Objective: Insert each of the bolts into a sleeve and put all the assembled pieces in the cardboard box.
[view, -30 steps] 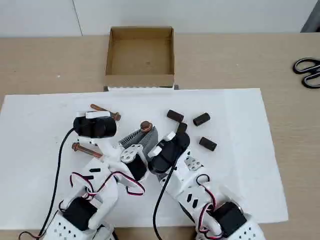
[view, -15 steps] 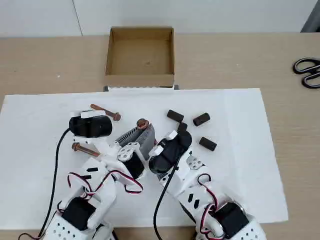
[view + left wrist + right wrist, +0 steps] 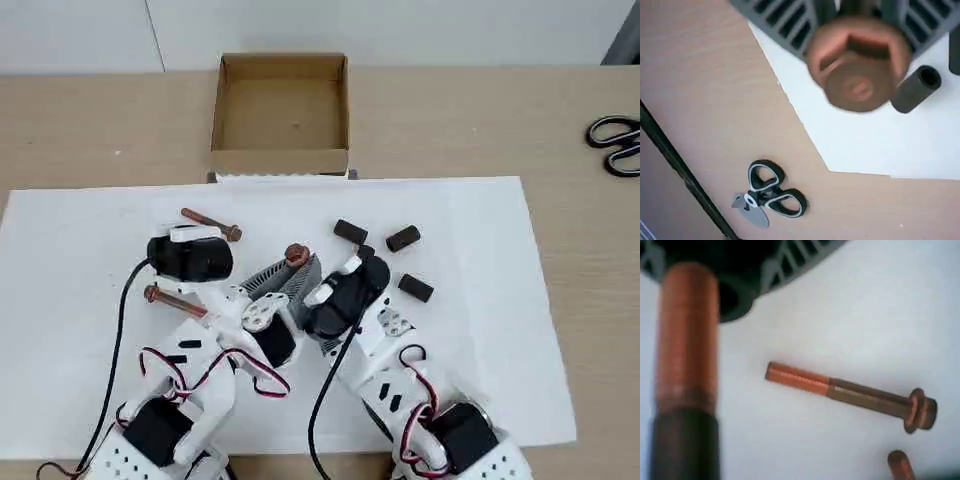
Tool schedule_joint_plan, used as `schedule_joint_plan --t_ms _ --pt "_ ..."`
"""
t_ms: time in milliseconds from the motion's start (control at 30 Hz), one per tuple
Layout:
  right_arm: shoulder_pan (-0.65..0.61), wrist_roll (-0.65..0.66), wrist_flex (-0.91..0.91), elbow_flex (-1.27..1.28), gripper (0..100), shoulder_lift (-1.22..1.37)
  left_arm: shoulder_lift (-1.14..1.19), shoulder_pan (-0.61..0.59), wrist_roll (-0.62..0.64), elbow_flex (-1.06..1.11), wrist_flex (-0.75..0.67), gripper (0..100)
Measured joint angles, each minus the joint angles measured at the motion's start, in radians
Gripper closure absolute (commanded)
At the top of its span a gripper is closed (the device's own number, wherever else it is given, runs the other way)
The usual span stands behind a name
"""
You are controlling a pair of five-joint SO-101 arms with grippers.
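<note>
The left pincer (image 3: 294, 262) clamps a coppery, flange-headed bolt (image 3: 857, 65) above the white paper (image 3: 480, 330), long axis roughly level, threaded tip beside the open mouth of a matte black tubular sleeve (image 3: 685, 445) gripped by the right pincer (image 3: 358, 260)

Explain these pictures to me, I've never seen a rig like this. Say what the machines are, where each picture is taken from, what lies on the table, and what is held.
These are two small robot arms side by side at a wooden table. One picture looks down from a fixed camera above; the other two come from a camera on each arm's wrist. The left claw grips a copper-coloured metal bolt near its head; the right claw holds a short black tubular sleeve, and the bolt's tip is beside its open end. On the white paper sheet lie two more bolts and four loose sleeves. Beyond stands an open brown cardboard box; black-handled scissors lie off to one side.
</note>
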Motion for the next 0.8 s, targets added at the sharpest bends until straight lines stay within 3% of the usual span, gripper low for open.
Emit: schedule_joint_plan --t_ms 433,667,800 --pt "0.005 0.0 0.0 0.0 99.6 0.0 -0.002 0.0 -0.003 -0.002 0.005 99" --pt "0.008 0.003 -0.002 -0.009 99.6 -0.003 0.006 -0.092 -0.052 0.002 0.009 99" --pt "0.006 0.003 -0.002 -0.012 99.6 -0.003 0.006 -0.08 -0.06 0.002 0.009 99"
